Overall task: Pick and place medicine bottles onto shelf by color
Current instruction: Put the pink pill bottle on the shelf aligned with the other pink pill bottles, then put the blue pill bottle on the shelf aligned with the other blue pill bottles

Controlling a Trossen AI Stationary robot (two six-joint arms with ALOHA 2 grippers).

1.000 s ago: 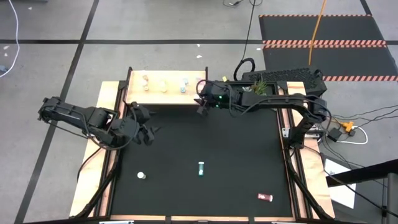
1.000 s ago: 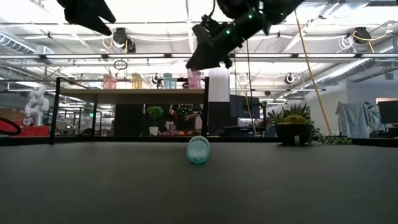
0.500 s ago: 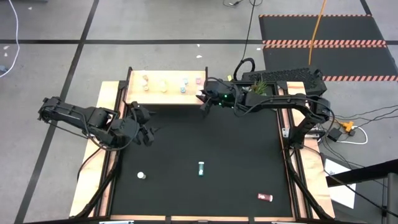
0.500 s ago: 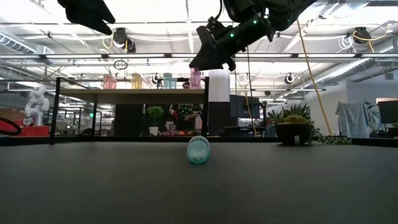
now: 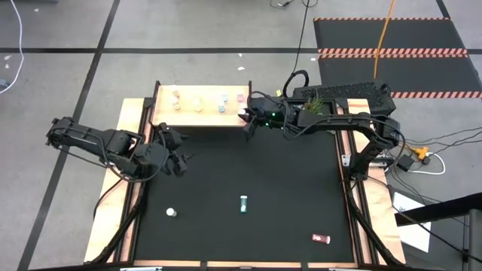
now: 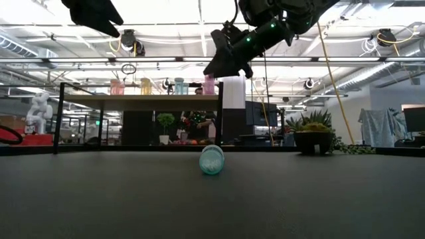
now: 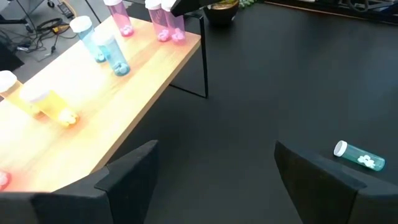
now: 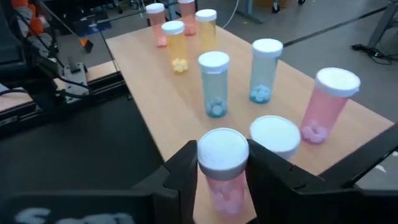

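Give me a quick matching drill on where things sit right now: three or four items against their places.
Items:
1. right end effector
2. left end effector
3. teal white-capped medicine bottle
4. red white-capped medicine bottle

Places:
A. lying mid-mat
B. open, by the table's left edge
C. lying near the mat's front right corner
D. shut on a pink white-capped bottle at the pale wooden shelf

Pairs: 1-D, 2-B, 3-A, 4-C

You see a black table mat (image 5: 248, 173) and a pale wooden shelf (image 8: 155, 81) carrying white-capped pink (image 8: 328, 106), teal (image 8: 214, 84) and yellow bottles (image 8: 175, 45); the right gripper (image 8: 222, 174) is black, and a teal bottle (image 5: 243, 203) lies mid-mat.
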